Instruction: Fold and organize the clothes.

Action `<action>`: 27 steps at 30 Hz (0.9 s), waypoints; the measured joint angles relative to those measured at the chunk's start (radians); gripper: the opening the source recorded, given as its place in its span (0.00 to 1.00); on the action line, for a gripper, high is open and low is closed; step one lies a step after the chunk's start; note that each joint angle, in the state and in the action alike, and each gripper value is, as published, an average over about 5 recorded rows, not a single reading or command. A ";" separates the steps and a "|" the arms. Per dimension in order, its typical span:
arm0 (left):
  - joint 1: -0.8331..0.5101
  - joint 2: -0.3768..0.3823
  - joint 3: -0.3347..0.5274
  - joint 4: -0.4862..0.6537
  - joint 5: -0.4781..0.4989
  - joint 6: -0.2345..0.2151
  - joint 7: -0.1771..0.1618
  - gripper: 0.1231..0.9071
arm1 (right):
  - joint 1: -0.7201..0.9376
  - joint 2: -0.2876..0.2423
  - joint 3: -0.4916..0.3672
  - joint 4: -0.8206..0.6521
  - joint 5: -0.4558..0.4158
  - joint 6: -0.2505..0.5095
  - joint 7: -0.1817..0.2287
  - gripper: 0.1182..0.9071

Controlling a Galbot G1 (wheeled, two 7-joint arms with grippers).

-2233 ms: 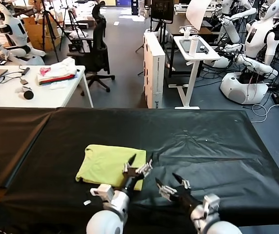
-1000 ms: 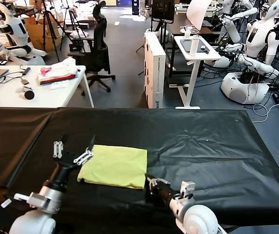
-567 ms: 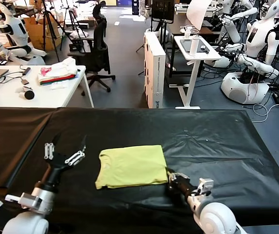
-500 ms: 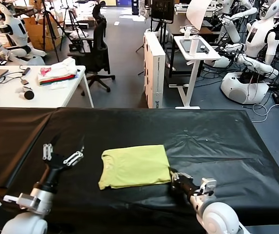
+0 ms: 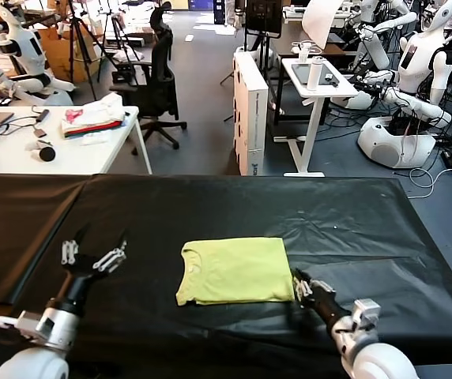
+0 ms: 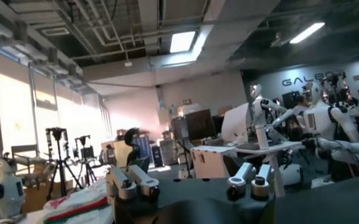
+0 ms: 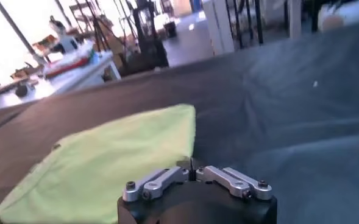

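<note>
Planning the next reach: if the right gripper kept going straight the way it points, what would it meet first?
Probably the folded lime T-shirt: the right gripper points at its near right corner, low over the black table cover.

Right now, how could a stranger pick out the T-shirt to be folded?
Look at the long black table in front. Near its middle lies the folded lime-green T-shirt, flat. It is the only bright cloth there; the pink, white and red pile lies on the white desk behind.
</note>
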 joint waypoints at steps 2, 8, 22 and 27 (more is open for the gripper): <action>0.007 0.010 -0.004 0.004 -0.037 0.022 -0.017 1.00 | -0.040 0.005 0.034 -0.001 -0.073 0.084 -0.029 0.39; 0.057 0.081 -0.038 0.005 -0.163 0.095 -0.081 1.00 | -0.143 0.030 0.152 -0.012 -0.312 0.344 -0.033 0.89; 0.408 0.229 -0.155 -0.066 -0.281 0.168 -0.184 1.00 | -0.536 0.086 0.305 0.089 -0.418 0.371 0.057 1.00; 0.470 0.219 -0.157 -0.078 -0.283 0.157 -0.203 1.00 | -0.595 0.083 0.291 0.105 -0.417 0.324 0.060 1.00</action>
